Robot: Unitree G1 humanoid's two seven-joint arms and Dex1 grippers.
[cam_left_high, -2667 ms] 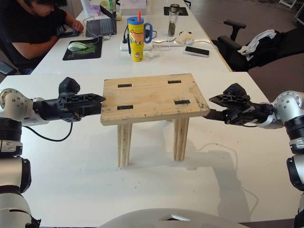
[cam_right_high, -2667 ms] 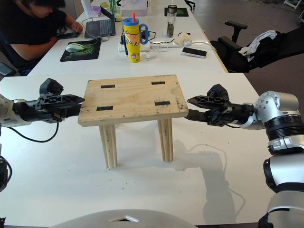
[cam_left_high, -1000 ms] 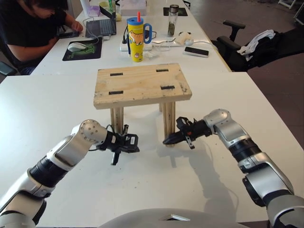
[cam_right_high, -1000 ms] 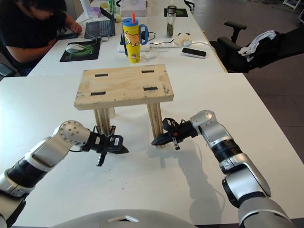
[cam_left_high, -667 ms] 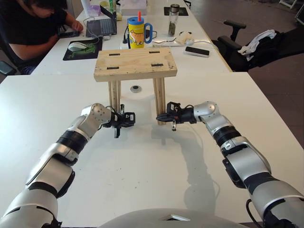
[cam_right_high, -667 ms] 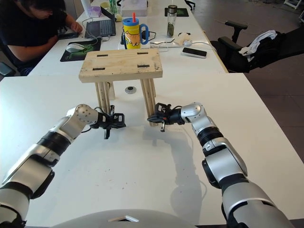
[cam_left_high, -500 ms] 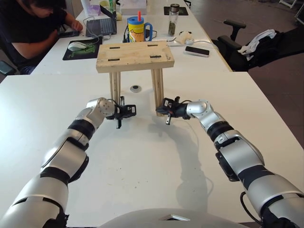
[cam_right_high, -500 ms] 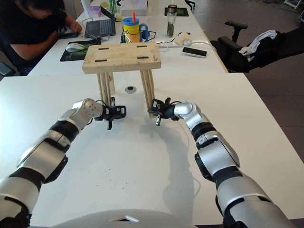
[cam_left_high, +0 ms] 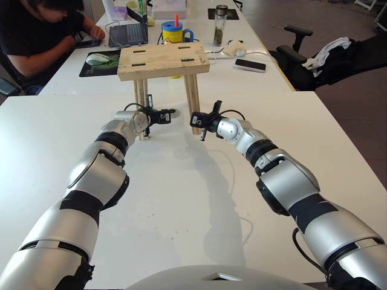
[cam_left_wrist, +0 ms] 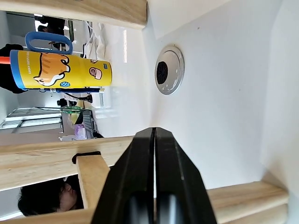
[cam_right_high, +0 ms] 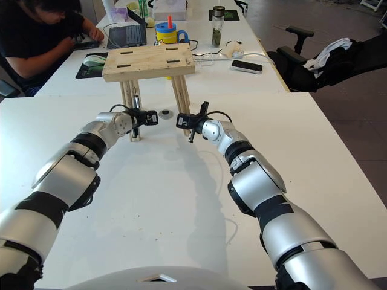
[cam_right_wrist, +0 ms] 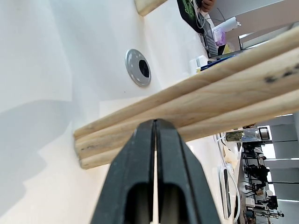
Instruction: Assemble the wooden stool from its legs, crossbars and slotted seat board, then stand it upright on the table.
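Pale wooden 4-legged stool [cam_left_high: 163, 59], slotted seat on top, stands upright on far part of white bench [cam_left_high: 181, 193]. L hand [cam_left_high: 162, 115], fingers pressed together on nothing, sits just beside stool's near-left leg. R hand [cam_left_high: 199, 119], also closed & empty, sits by its near-right leg. Round grey cable grommet [cam_right_high: 165, 113] lies under stool; yellow cartoon mug [cam_left_wrist: 60, 70] stands behind it.
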